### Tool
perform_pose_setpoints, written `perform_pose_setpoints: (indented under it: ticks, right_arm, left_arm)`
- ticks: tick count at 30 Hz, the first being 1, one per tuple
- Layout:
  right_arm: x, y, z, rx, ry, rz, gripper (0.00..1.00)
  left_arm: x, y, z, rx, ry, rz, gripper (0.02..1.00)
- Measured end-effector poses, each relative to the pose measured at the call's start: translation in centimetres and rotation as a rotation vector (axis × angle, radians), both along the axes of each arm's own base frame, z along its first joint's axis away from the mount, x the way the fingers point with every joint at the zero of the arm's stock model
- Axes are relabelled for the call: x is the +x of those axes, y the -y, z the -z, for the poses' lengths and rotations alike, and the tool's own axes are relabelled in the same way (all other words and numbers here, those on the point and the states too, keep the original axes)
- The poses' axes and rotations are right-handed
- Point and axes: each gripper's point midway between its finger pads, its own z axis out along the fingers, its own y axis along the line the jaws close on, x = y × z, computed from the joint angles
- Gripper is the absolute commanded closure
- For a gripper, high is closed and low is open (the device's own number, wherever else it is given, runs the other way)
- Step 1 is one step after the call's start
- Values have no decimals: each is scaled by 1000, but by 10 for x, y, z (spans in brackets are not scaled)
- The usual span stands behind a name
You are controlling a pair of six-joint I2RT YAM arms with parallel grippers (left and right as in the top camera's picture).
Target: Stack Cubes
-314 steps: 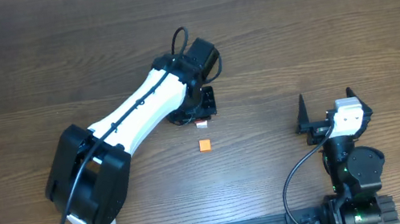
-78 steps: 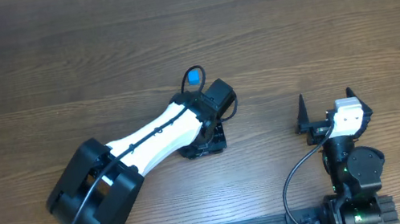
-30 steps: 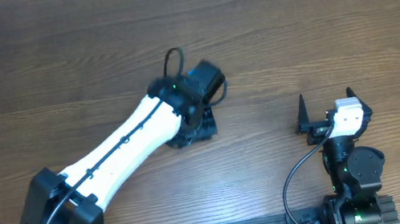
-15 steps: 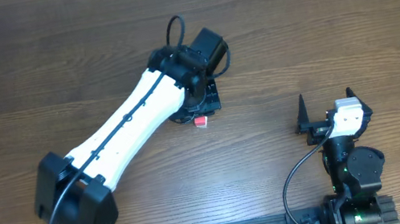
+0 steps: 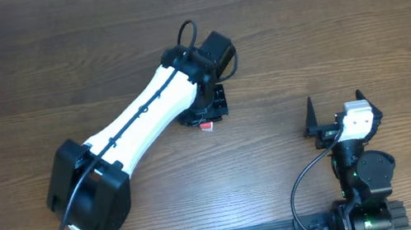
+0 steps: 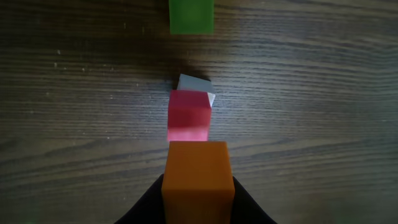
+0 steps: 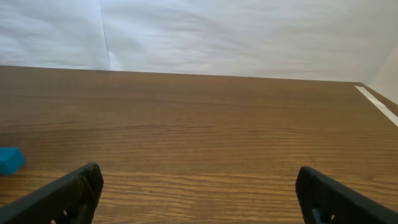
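Orange cube (image 6: 198, 171), lying loose ten seconds back, now sits clamped in my left gripper (image 6: 199, 208). My wrist view shows it close by a red cube (image 6: 188, 115) stacked on a white cube (image 6: 198, 83), with a green cube (image 6: 191, 15) beyond. From above, a red sliver peeks out. My right gripper (image 7: 199, 186) is spread wide and empty, and its view catches a blue cube (image 7: 9, 160).

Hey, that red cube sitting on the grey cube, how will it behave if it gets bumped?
The red cube appears to sit skewed on the grey cube, not squarely, so a bump from the held orange cube would probably slide or topple it off. It looks small, rigid and flat-faced: likely light, unlikely to roll.
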Motion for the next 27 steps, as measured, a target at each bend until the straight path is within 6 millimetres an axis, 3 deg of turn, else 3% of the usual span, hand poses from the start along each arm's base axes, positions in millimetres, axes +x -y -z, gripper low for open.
perform_pose_setpoints:
  ticks: [27]
  right_arm:
    - [0, 0, 0, 0, 0, 0, 7]
  left_arm:
    - [1, -3, 12, 15, -28, 15, 976]
